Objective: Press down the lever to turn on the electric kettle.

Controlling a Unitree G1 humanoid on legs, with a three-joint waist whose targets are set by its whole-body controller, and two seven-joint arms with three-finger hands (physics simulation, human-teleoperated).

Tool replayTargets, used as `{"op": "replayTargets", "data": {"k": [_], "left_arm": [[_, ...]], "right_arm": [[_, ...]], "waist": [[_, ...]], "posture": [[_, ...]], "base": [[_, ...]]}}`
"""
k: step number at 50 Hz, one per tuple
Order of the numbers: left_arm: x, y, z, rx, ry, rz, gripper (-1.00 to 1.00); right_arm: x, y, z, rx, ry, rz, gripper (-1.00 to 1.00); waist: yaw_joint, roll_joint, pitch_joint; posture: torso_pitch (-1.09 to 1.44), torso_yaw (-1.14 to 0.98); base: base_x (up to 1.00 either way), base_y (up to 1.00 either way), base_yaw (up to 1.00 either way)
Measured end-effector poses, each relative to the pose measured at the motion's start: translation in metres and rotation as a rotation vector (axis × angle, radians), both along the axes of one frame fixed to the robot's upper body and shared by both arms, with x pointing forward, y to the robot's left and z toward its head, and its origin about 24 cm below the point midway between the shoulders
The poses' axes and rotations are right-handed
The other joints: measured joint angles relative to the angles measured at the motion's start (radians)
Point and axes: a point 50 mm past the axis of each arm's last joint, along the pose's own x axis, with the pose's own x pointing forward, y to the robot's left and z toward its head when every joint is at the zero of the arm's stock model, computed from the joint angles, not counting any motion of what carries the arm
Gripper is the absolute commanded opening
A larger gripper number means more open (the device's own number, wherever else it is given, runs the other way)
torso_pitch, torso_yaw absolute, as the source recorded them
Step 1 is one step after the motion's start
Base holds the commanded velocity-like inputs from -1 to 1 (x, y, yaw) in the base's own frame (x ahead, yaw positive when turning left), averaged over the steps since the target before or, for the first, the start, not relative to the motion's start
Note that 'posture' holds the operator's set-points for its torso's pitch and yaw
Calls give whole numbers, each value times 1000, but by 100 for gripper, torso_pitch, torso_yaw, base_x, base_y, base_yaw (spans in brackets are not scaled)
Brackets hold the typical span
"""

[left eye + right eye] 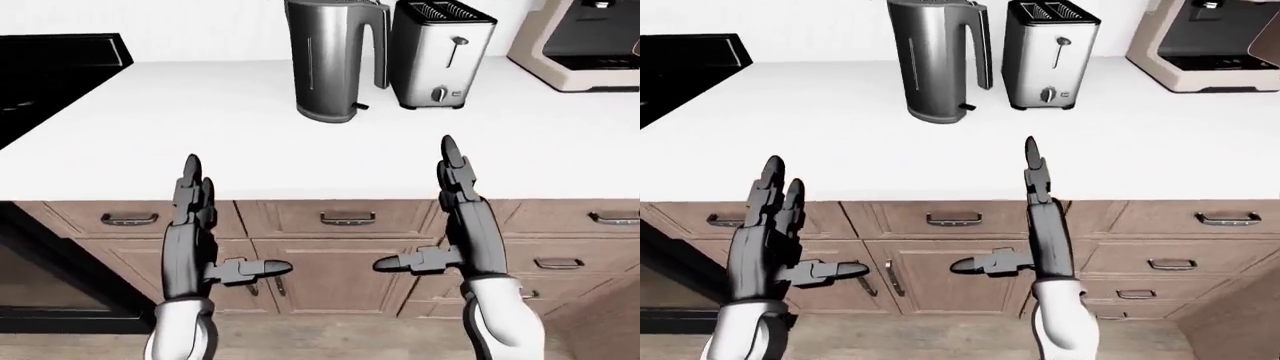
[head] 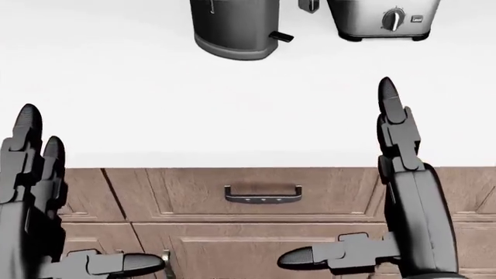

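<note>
A steel electric kettle (image 1: 335,56) stands on the white counter (image 1: 230,142) near the top middle of the left-eye view. Its small black lever (image 1: 359,106) sticks out at the base on the right; it also shows in the head view (image 2: 281,37). My left hand (image 1: 195,225) and right hand (image 1: 455,217) are both open and empty, fingers pointing up, thumbs turned inward. They are at the counter's near edge, before the drawers, well short of the kettle.
A steel toaster (image 1: 440,52) stands just right of the kettle. A beige coffee machine (image 1: 585,45) sits at the top right. A black stove (image 1: 50,75) lies at the left. Wooden drawers with handles (image 1: 347,218) run under the counter.
</note>
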Motion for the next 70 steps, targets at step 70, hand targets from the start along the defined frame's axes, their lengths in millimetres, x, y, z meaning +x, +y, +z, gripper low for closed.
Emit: {"op": "replayTargets", "data": {"k": [70], "left_arm": [[-1, -3, 6, -10, -26, -16, 100]], "right_arm": [[-1, -4, 7, -60, -2, -66, 100]], "waist": [[-23, -43, 10]], "posture": [[0, 0]], "base": [[13, 0, 7]]}}
